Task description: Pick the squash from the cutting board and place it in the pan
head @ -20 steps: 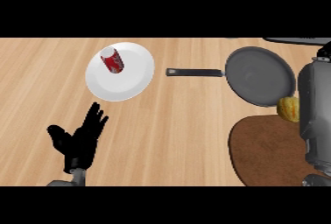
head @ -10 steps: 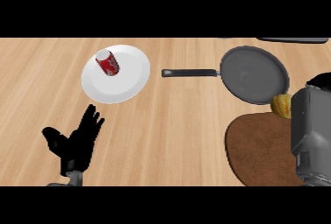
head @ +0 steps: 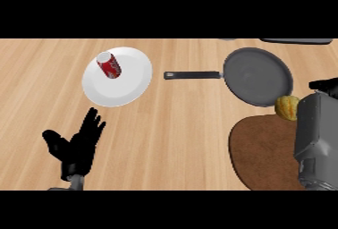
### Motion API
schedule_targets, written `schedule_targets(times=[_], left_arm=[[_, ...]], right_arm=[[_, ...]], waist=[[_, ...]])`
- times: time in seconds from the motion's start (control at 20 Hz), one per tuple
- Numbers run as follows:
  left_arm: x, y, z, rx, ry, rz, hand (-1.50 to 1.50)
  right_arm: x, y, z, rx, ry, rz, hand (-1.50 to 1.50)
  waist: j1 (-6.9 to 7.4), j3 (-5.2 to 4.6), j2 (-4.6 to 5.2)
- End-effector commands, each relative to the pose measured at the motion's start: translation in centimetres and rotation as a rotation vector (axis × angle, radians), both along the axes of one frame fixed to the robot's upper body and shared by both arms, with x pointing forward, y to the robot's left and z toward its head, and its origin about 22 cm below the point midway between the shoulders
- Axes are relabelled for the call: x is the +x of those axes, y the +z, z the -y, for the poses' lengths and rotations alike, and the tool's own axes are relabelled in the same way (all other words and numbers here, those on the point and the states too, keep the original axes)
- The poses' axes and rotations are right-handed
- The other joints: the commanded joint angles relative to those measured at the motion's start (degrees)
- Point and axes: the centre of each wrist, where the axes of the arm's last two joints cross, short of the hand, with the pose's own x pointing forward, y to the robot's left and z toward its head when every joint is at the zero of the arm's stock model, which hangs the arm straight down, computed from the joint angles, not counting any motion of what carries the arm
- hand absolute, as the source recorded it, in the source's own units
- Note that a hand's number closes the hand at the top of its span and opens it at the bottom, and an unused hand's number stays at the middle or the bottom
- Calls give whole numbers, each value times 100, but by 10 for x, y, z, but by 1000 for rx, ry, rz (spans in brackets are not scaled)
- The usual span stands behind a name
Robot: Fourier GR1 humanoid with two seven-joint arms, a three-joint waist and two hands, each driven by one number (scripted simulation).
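Head view: squash (head: 286,107) appears rigid, smooth; I would grasp its midsection. Right hand (head: 325,84) state undeterminable; left hand (head: 74,144) spread.

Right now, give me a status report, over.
Left hand open, resting lower left. Right hand at right edge, mostly hidden. Squash at cutting board's far edge, beside pan, not in it. Nothing between them.

No text, label or number can be read, not even on the red can (head: 109,65).
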Motion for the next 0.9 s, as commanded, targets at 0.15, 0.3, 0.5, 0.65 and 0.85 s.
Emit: schedule_targets(times=[0.15, 0.3, 0.5, 0.65, 0.85], left_arm=[[-4, -5, 0, 15, 0, -28, 0], [-7, -13, -4, 1, 6, -40, 0], [-9, -18, -4, 13, 4, -30, 0], [-3, -18, -2, 5, 4, -34, 0], [8, -9, 0, 5, 2, -41, 0]], right_arm=[[-2, -10, -33, -13, -99, 518, -150], [6, 1, -43, -46, -76, 657, -150], [15, -12, -73, -31, 22, 754, -150], [20, -17, -101, -44, 143, 783, -150], [19, -25, -118, -8, 204, 780, -150]], waist=[[-68, -12, -55], [-92, -27, -68], [-70, -34, -127], [-96, -40, -152], [-38, -40, -137]])
